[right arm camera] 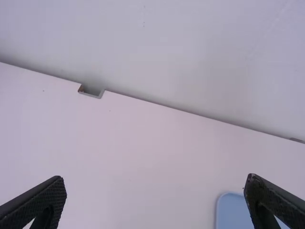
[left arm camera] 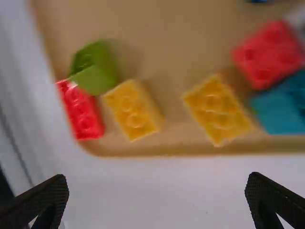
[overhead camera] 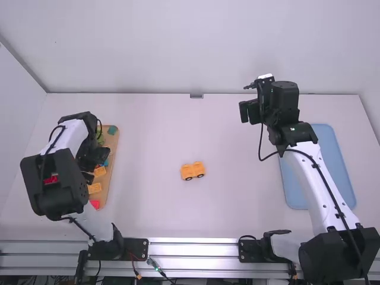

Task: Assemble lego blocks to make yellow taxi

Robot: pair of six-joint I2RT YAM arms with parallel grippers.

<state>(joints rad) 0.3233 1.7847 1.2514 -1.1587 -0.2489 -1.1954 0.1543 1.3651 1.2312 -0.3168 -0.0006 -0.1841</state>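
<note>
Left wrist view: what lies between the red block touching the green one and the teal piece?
Two blocks on the tan tray: a yellow block beside the green one, then another yellow block nearer the teal piece.

A yellow car body [overhead camera: 192, 170] with black wheels [overhead camera: 188, 179] stands upright near the middle of the tabletop [overhead camera: 148, 208], set slightly askew. Loose blocks lie at the left in a wooden tray [left arm camera: 167, 28]. Two yellow blocks [left arm camera: 133, 109] [left arm camera: 219, 109] sit studs up, apart, near one long edge. A narrow red block [left arm camera: 82, 113] and a green block [left arm camera: 97, 71] lie by one of them; by the other, a wider red block [left arm camera: 268, 55] is close against a teal piece [left arm camera: 279, 112].
</note>
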